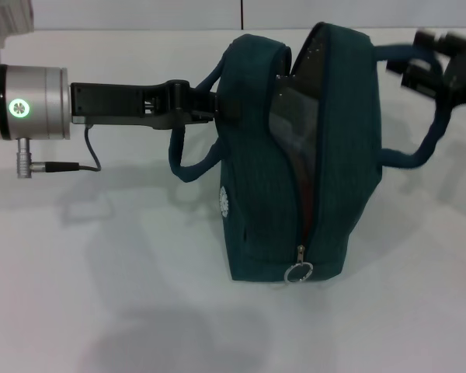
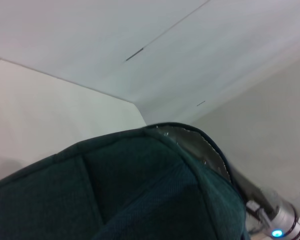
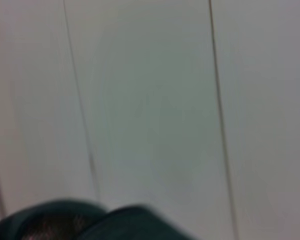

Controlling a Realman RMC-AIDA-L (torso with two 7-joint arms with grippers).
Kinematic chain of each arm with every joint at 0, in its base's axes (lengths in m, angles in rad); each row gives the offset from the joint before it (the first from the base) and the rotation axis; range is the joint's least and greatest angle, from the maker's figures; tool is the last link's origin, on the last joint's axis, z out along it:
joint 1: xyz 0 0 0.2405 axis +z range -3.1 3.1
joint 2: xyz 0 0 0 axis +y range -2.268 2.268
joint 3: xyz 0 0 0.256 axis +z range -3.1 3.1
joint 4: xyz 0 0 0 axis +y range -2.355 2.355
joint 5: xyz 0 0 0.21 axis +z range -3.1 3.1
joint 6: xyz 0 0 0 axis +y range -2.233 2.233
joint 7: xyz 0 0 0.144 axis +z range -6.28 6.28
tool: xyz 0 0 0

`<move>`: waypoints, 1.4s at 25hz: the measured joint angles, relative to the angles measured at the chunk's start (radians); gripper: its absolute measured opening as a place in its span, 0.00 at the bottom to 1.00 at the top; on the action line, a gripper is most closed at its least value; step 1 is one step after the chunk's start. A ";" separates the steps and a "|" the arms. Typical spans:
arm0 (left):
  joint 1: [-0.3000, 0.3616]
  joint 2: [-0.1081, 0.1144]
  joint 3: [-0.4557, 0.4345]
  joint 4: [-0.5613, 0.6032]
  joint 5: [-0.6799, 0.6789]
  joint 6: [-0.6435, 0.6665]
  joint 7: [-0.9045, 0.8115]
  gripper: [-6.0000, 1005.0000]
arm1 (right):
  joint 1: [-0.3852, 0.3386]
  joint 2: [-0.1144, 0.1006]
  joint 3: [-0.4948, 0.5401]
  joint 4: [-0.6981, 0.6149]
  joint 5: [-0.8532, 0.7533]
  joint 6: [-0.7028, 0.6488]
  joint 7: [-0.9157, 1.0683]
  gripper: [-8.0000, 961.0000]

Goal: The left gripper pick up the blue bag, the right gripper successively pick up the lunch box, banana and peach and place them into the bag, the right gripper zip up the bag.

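The blue bag (image 1: 295, 155) stands upright in the middle of the white table (image 1: 124, 295), a little toward my right side, and its top zipper is partly open, so a dark gap runs down the edge that faces me. Through this gap I see something pale and something reddish inside, but I cannot tell what they are. The silver ring pull (image 1: 299, 272) hangs low on the bag, near the table. A small white logo (image 1: 224, 200) shows on the side of the bag that turns to my left. My left gripper (image 1: 206, 105) reaches in from the left and its fingers are closed on the left side, near the upper edge of the bag, while the left handle loops down below it. My right gripper (image 1: 431, 66) is at the far right, at the top of the right handle (image 1: 419, 151); it seems to touch the strap, but I cannot tell if its fingers are wide or narrow. In the left wrist view the bag's fabric (image 2: 120, 190) fills the lower part, with the zipper edge close by.
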 joint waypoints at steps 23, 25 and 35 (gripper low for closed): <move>0.011 -0.005 0.000 -0.009 0.004 -0.031 0.044 0.06 | 0.103 -0.022 0.376 0.185 -0.232 -1.014 0.147 0.70; 0.011 -0.005 0.000 -0.010 0.004 -0.033 0.045 0.06 | 0.130 -0.018 0.377 0.233 -0.337 -1.011 0.146 0.70; 0.008 -0.008 0.000 -0.011 0.005 -0.042 0.045 0.06 | 0.279 0.019 0.318 0.470 -0.656 -0.710 0.116 0.70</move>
